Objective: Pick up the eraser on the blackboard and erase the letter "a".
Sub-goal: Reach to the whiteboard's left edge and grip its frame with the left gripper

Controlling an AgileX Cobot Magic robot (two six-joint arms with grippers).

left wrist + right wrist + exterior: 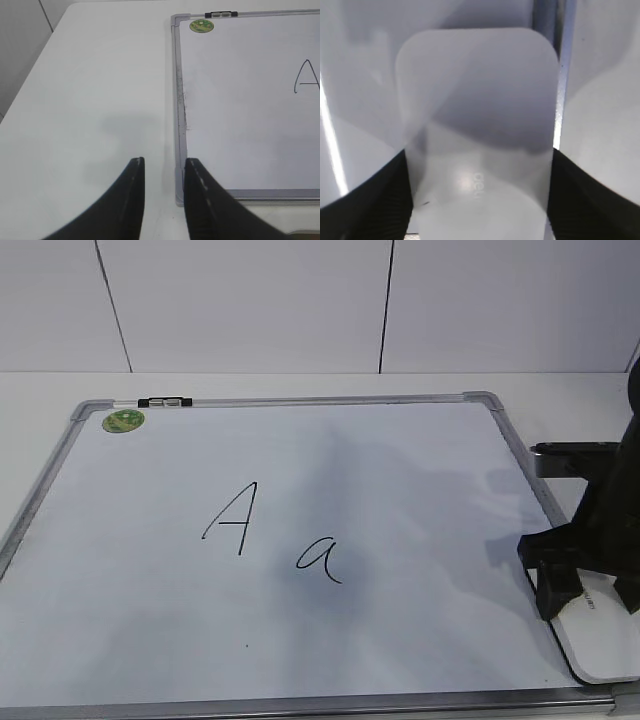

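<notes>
The left pincer (164, 170) hovers over the bare white counter (90, 100) near its left edge, just outside the blackboard's (60, 455) left frame rail; its two dark fingers stand a little apart with nothing between them, so it is open and empty. The blackboard lies flat and fills most of the counter, its long sides running along the near and far edges. A green round sticker (123, 420) sits in its far left corner, with a small black clip (165, 401) on the top rail just beside it. Near the middle of the board is a tall capital "A" (232, 518), and just right of it, slightly nearer the front edge, the letter "a" (320, 558), unsmudged (tail and all). Towards the counter's right edge, the right pincer (585, 575) is down at the board's near right corner, its fingers pressed against both long sides of the eraser (477, 130). The eraser lies across the board's right frame rail.
</notes>
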